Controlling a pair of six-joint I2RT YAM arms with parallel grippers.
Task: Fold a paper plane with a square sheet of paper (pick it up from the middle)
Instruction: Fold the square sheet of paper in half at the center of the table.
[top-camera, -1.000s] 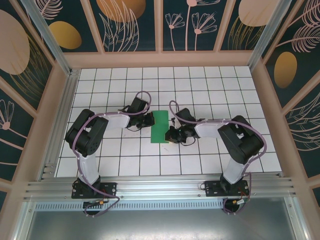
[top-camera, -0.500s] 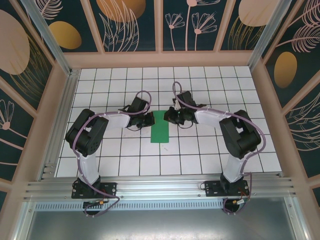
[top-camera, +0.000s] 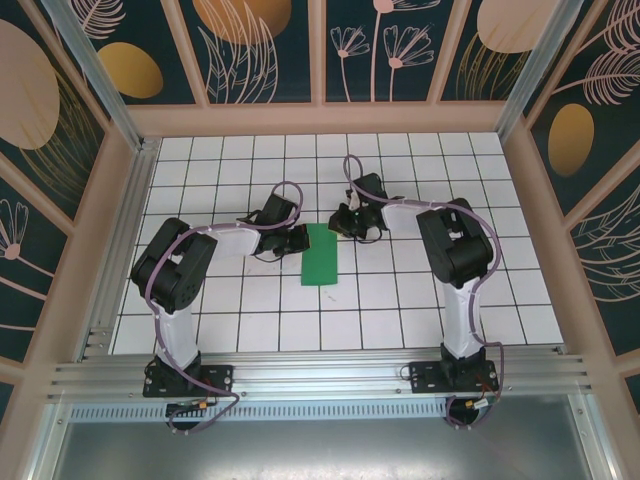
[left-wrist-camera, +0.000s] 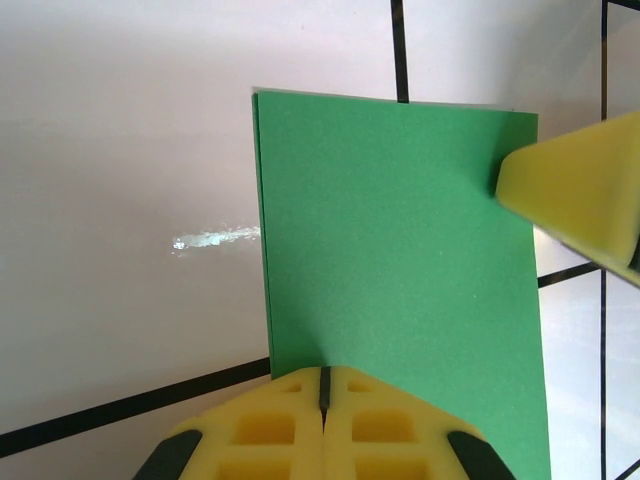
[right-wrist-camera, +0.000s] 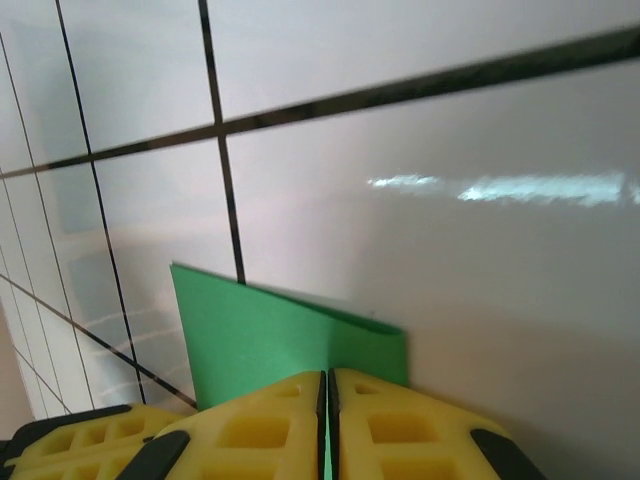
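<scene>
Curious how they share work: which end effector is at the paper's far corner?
The right end effector, at the folded paper's far right corner; the left end effector sits along its left edge.

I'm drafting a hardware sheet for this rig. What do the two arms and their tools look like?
The left arm and right arm match: black joint housings, pale grey-white links, a purple cable looping along each, black bases on an aluminium rail. The left tool and right tool have yellow fingers with moulded pockets on black mounts.
</scene>
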